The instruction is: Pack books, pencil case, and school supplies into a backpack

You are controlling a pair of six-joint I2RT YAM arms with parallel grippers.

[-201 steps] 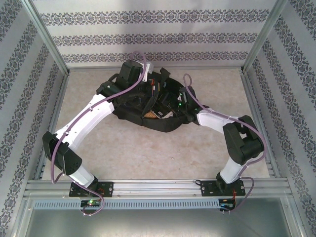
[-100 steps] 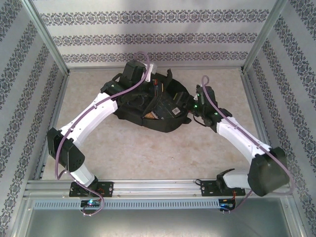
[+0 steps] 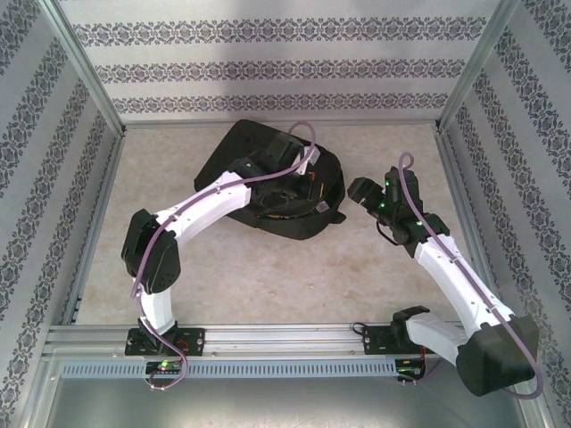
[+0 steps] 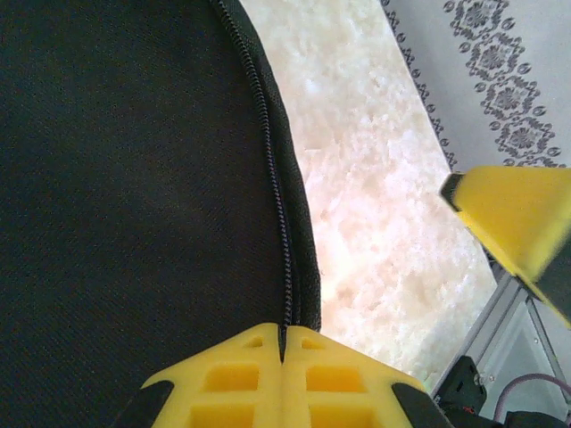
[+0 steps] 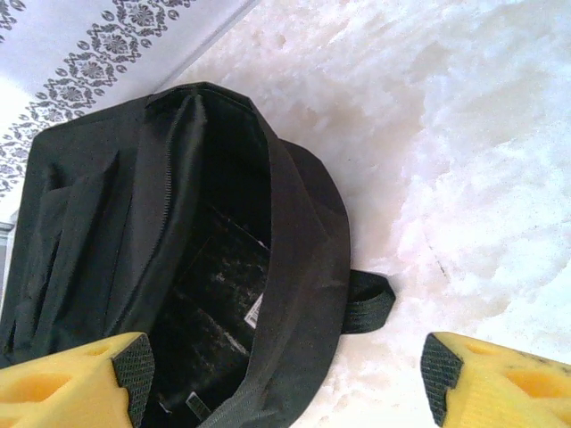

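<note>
Backpack [image 3: 239,150] at far centre of table [image 3: 268,267], mouth open, black-covered book [image 5: 223,294] inside. Left gripper [image 4: 282,337] pinched together on zip [image 4: 270,178]. Right gripper [image 5: 285,383] spread apart, just beside backpack.

Overhead light: you get bright, even light; a soft shadow hugs the backpack [image 3: 245,147] at 6 o'clock.
Left-wrist glare: your table [image 4: 375,178] burns white at 3 o'clock.
Right-wrist exposure: table washes out at 2 o'clock; backpack interior dim.
</note>
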